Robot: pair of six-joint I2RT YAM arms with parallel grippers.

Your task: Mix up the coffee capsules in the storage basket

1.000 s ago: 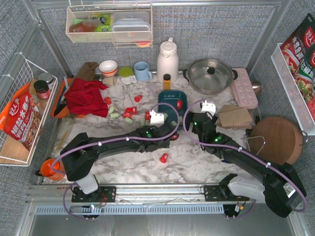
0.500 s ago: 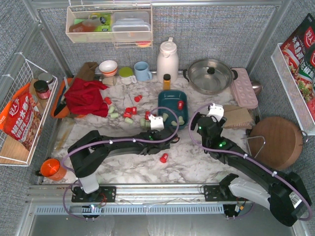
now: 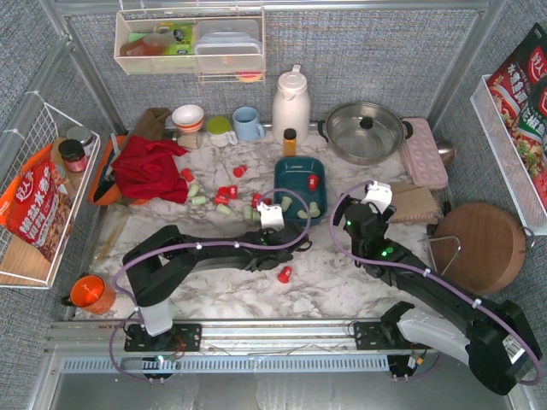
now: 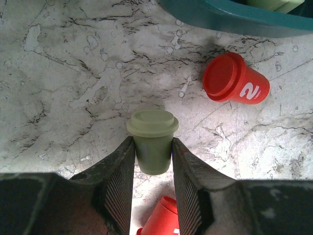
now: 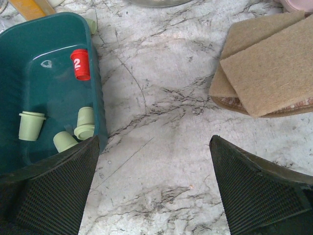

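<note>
Jaws on the left gripper (image 4: 152, 147) just got squeezed onto a green capsule (image 4: 152, 128) beside the basket (image 4: 234, 17), seemingly ready to be lifted in. Nothing's held in the wide-open right gripper (image 5: 154, 144).

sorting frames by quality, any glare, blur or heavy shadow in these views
Top external: even light, no blur, reflections on the steel pot. Left wrist: green capsule and marble table sharp; the fingers of the left gripper are dark, the red capsule between them looks soft. Right wrist: small glare spot on the storage basket floor; the fingers of the right gripper sit in shadow.
</note>
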